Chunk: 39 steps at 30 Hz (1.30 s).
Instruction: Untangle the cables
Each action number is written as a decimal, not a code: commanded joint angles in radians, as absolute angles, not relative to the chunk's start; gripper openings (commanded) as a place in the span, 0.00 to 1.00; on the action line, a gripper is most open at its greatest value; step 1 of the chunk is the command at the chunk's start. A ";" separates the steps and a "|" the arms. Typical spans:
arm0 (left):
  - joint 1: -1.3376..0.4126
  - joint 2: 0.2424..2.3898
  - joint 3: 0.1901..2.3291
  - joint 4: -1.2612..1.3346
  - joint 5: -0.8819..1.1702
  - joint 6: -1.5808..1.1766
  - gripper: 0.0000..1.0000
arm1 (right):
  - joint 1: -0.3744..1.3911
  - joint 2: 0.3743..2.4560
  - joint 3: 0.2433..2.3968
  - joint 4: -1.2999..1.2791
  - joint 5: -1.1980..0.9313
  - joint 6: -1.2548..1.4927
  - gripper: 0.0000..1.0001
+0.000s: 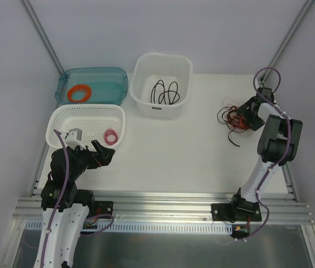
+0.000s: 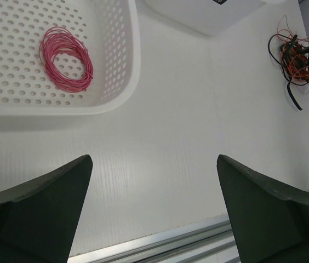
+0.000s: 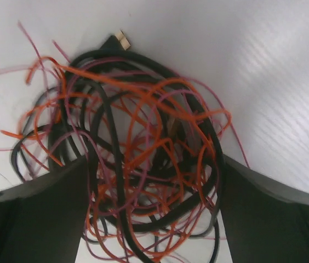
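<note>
Thin black, red and orange cables (image 3: 143,153) lie tangled near the tabletop's (image 1: 191,151) right edge. The right gripper (image 3: 152,219) straddles them, fingers apart — closing here risks clamping several strands and tightening knots. Left gripper (image 2: 154,211): fingers apart, empty.

Three containers stand on the counter (image 1: 191,162) — one teal bin (image 1: 118,84), one white tub (image 1: 139,84), one white basket (image 1: 85,117). There are three separate coils: one orange ring (image 1: 80,92), one pink ring (image 1: 110,136), one black coil (image 1: 165,92). One tangle of cables (image 1: 227,116) has black, orange and pink strands, too knotted to count. Two tools — the left tool (image 1: 105,152) and the right tool (image 1: 240,118).
</note>
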State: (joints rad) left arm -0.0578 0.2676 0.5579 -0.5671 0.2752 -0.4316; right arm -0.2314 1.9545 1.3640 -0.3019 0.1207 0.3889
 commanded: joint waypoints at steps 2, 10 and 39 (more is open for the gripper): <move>-0.054 0.270 0.555 -0.522 0.307 -0.413 0.99 | -0.229 1.985 1.382 -0.310 0.009 0.361 0.75; -0.054 0.278 0.549 -0.509 0.345 -0.410 0.99 | -0.103 1.855 1.286 -0.380 -0.054 0.197 0.01; -0.431 0.679 0.572 -0.385 0.287 -0.682 0.99 | 0.663 1.366 0.899 -0.362 -0.114 -0.011 0.65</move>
